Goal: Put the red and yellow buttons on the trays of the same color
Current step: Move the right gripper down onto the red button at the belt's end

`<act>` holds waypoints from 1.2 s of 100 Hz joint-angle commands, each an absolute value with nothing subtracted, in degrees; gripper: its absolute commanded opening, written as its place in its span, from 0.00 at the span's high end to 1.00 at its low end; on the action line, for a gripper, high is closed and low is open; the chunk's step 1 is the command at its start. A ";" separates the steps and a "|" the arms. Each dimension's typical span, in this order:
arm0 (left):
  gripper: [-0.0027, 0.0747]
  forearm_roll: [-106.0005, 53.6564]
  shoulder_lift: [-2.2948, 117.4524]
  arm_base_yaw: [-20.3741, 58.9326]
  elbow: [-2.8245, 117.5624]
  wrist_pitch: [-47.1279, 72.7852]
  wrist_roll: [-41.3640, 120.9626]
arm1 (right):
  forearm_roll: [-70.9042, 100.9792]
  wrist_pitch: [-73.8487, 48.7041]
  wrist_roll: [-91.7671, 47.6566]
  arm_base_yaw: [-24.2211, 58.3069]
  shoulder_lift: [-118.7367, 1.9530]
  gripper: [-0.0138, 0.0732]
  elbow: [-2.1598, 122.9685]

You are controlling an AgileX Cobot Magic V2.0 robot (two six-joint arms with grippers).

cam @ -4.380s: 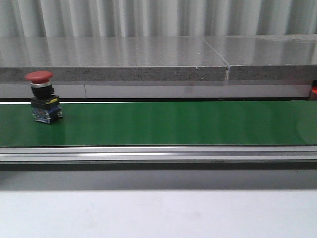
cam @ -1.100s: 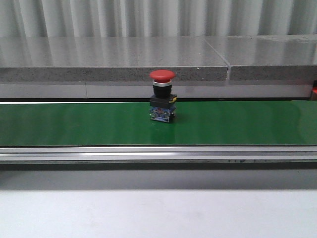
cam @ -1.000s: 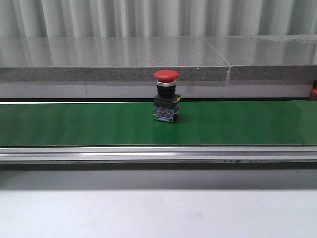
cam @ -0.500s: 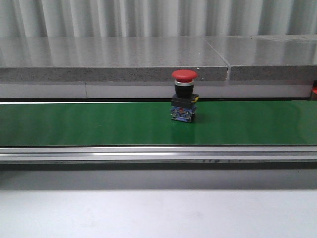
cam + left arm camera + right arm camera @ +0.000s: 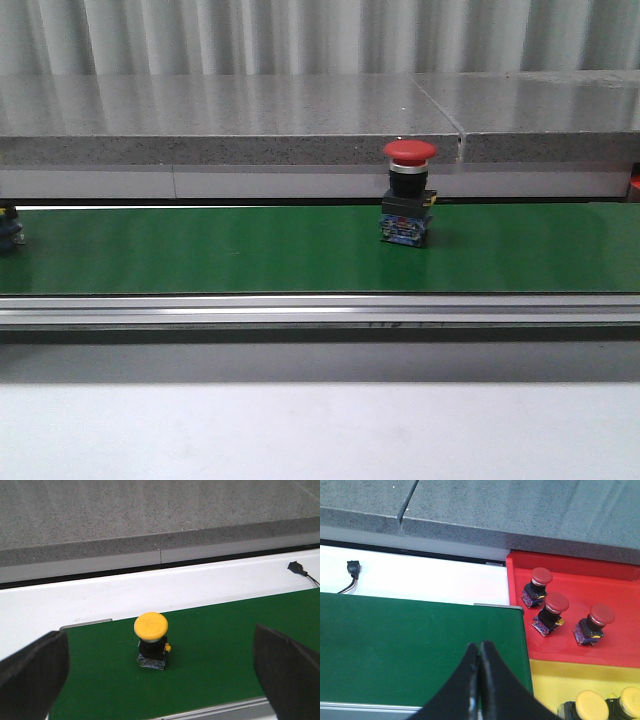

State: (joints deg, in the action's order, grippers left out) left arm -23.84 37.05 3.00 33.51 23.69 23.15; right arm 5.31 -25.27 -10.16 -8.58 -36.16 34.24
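Observation:
A red button (image 5: 410, 194) stands upright on the green belt (image 5: 220, 250), right of the middle, with no gripper near it in the front view. In the left wrist view a yellow button (image 5: 151, 639) stands on the belt between the wide-apart fingers (image 5: 32, 675) of my left gripper (image 5: 159, 672), which is open and not touching it. My right gripper (image 5: 479, 649) is shut on nothing above the belt's end. Beside it lie the red tray (image 5: 620, 580) with three red buttons (image 5: 551, 611) and the yellow tray (image 5: 555, 685) with two yellow buttons (image 5: 590, 705).
A grey stone ledge (image 5: 300, 115) runs behind the belt and a metal rail (image 5: 320, 310) along its front. A dark object (image 5: 8, 226) shows at the belt's far left edge. A small black connector with a cable (image 5: 353, 570) lies on the white strip.
The red button has ridden the belt steadily to the right, from the far left to right of the middle. A dark object has appeared at the belt's left edge.

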 commanded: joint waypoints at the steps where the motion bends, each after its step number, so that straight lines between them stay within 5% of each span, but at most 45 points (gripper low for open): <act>1: 0.10 -26.45 31.87 3.63 31.40 18.90 23.15 | 5.29 -20.89 -10.47 -8.65 -36.09 0.92 35.73; 24: 0.33 -28.64 22.29 3.63 25.17 18.90 23.15 | 5.29 -20.89 -10.47 -8.65 -36.09 0.92 35.73; 57: 0.99 -28.64 21.10 3.63 24.29 18.90 23.15 | 5.33 -20.70 -10.47 -8.65 -36.14 0.92 35.73; 74: 0.99 -28.64 21.10 3.63 24.29 18.90 23.15 | 5.33 -22.94 -10.47 -8.65 -36.20 0.89 35.73; 83: 0.99 -28.64 21.10 3.63 24.29 18.90 23.15 | 5.33 -25.55 -10.47 -8.65 -36.20 0.75 35.73; 105: 0.99 -28.64 21.10 3.63 24.29 18.90 23.15 | 5.63 -30.92 -10.47 -8.65 -36.20 0.19 35.73; 120: 0.99 -28.64 21.10 3.63 24.29 18.90 23.15 | 8.34 -30.69 -10.47 -8.65 -36.59 0.10 35.80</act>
State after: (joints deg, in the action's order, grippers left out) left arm -27.18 20.87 3.00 22.67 23.00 23.21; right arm 6.72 -34.40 -10.16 -8.58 -36.16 34.24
